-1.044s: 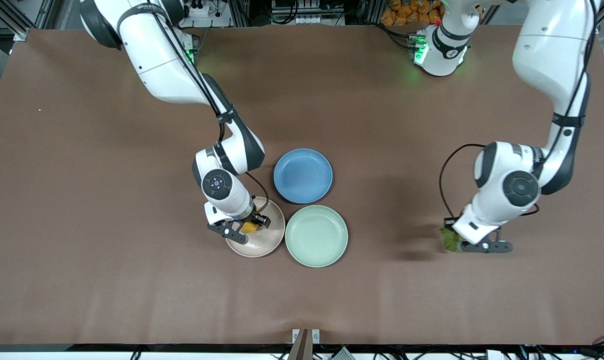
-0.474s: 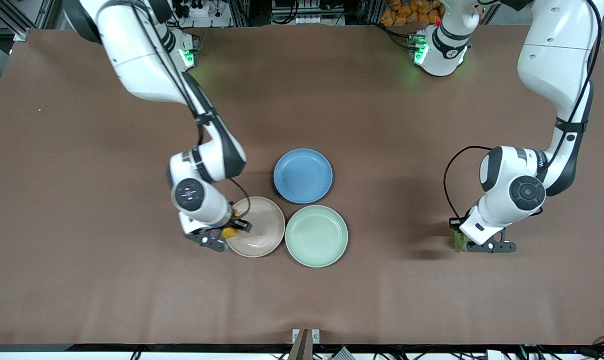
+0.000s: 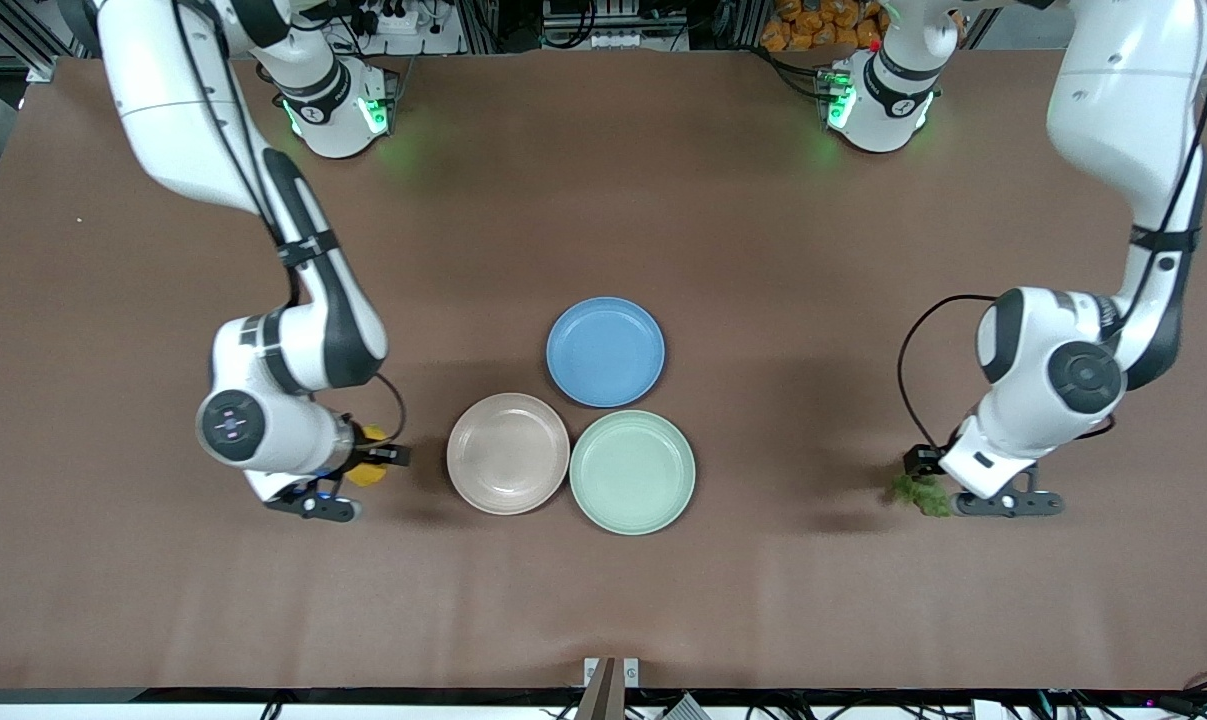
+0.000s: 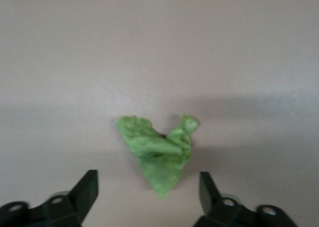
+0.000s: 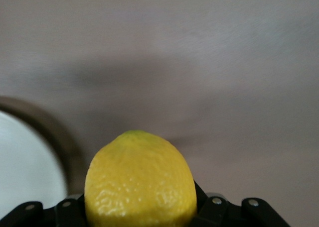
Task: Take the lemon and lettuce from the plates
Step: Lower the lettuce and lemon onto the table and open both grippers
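Plates [image 3: 508, 453] sit bare mid-table. The lettuce [image 3: 920, 494], limp and light, lies on the table under the left gripper [image 4: 148, 197], fingers spread wide. The lemon [image 5: 140, 179], firm and likely slippery, is clamped across its middle by the right gripper [image 3: 348, 482].

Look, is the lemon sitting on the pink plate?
No, the right pincer holds the lemon over bare table beside the empty pink plate.

We see a yellow lemon [image 5: 140, 179], green lettuce [image 4: 158, 152], beige-pink plate [image 3: 508, 453], mint plate [image 3: 632, 471], blue plate [image 3: 605, 351], a brown table [image 3: 603, 200], perhaps matte.
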{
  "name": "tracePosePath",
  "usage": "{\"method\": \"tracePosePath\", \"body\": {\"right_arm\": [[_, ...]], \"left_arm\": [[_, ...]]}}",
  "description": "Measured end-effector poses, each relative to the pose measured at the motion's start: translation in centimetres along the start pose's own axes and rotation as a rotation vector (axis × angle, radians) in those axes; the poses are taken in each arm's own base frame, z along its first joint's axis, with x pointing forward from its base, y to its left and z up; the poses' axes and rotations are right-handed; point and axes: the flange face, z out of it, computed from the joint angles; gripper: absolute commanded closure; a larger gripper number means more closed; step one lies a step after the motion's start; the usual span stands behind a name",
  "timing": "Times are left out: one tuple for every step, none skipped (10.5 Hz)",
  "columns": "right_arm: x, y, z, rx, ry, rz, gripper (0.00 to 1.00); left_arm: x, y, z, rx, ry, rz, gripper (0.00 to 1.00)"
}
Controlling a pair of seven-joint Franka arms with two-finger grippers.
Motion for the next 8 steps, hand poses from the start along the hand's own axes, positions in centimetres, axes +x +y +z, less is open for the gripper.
{"method": "tracePosePath", "body": {"right_arm": [[0.6,2.3,0.3,-0.002,-0.007,-0.048,0.76],[1.2,4.7,0.5,-0.003,-0.013,-0.096,0.76],[1.7,7.3,0.5,-0.003,-0.015,-0.136,0.75],[2.0,9.7,0.7,-0.01,-0.012,-0.171,0.75],[1.9,11.9,1.1,-0.017,-0.013,-0.195,0.75],[1.6,13.7,1.7,-0.021,-0.012,-0.214,0.75],[1.2,15.1,2.6,-0.022,0.004,-0.233,0.75],[0.5,16.1,3.7,-0.024,0.029,-0.242,0.75]], "left_arm": [[0.8,-0.4,-3.2,0.005,0.037,-0.006,0.0],[1.2,-0.8,-6.9,0.015,0.052,-0.012,0.0],[1.4,-1.1,-10.8,0.028,0.05,-0.018,0.0],[1.3,-1.4,-14.4,0.039,0.052,-0.024,0.0],[1.0,-1.7,-17.3,0.047,0.056,-0.031,0.0],[0.6,-2.0,-19.7,0.051,0.061,-0.038,0.0],[0.0,-2.2,-21.7,0.042,0.055,-0.052,0.0],[-0.6,-2.4,-23.4,0.028,0.05,-0.065,0.0]]}}
